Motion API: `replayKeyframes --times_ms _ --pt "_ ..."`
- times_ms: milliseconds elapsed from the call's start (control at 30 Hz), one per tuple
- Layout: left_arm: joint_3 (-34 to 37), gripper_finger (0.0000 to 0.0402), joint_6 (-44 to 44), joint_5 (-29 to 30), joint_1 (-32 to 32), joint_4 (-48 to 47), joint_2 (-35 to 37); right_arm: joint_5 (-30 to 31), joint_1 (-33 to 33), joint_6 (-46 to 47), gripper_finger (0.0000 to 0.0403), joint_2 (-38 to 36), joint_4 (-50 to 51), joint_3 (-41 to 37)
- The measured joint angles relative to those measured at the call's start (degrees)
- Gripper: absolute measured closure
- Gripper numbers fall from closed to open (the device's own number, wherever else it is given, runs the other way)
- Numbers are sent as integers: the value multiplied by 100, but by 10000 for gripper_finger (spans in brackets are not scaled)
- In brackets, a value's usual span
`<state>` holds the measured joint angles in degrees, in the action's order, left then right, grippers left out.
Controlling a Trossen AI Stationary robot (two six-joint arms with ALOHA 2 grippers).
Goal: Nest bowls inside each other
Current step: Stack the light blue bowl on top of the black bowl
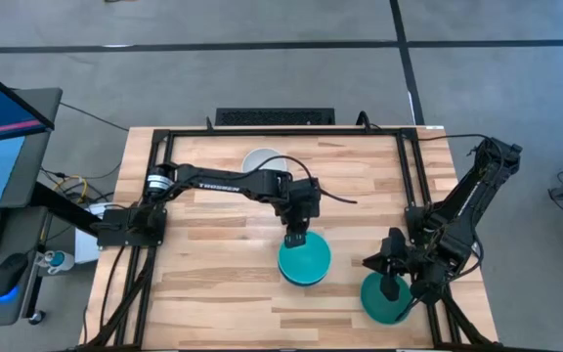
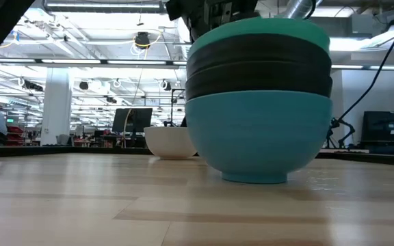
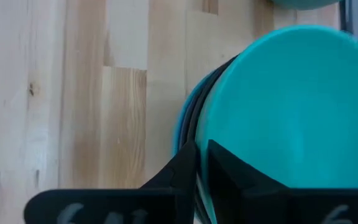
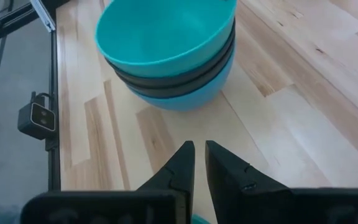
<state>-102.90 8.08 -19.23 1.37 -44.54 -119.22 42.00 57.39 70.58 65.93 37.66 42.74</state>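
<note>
Low view: the stack [image 2: 258, 102] looms large just right of centre, and the left gripper above it is cut off by the top edge. Its bowls, bottom to top: light blue bowl [image 2: 258, 137], two black bowls [image 2: 258, 68] showing only as rim bands, then the teal bowl [image 2: 262, 31].

High view: only the teal bowl's [image 1: 305, 262] inside shows; the lower bowls are hidden under it. The stack sits mid-counter [image 1: 213, 284], toward the front.

Left gripper [image 1: 295, 238] is at the stack's rim on the far side. In the left wrist view its fingers [image 3: 182, 171] are nearly together, with the teal bowl's rim [image 3: 291, 112] in the narrow gap, so they look pinched on it. The exact contact is cut off by the frame edge.

White bowl [image 1: 260, 159] stands alone at the back of the counter, partly covered by the left arm; in the low view [image 2: 171, 141] it's behind the stack. Contents can't be seen.

Right gripper [image 1: 391, 256] hangs over a second teal-looking bowl [image 1: 387, 298] at the front right corner. That bowl is partly hidden by the arm, so I can't tell whether another is nested in it. Right wrist view: fingers [image 4: 182, 165] almost closed, slim gap, nothing in it.
</note>
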Motion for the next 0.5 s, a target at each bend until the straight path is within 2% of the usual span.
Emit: replayKeyframes --times_ms 333,500 --pt "-938 378 -247 -37 17 -344 7 -84 0 1 342 0 -30 0" --pt "-1022 378 -416 72 20 -838 9 -146 0 1 342 0 -56 0"
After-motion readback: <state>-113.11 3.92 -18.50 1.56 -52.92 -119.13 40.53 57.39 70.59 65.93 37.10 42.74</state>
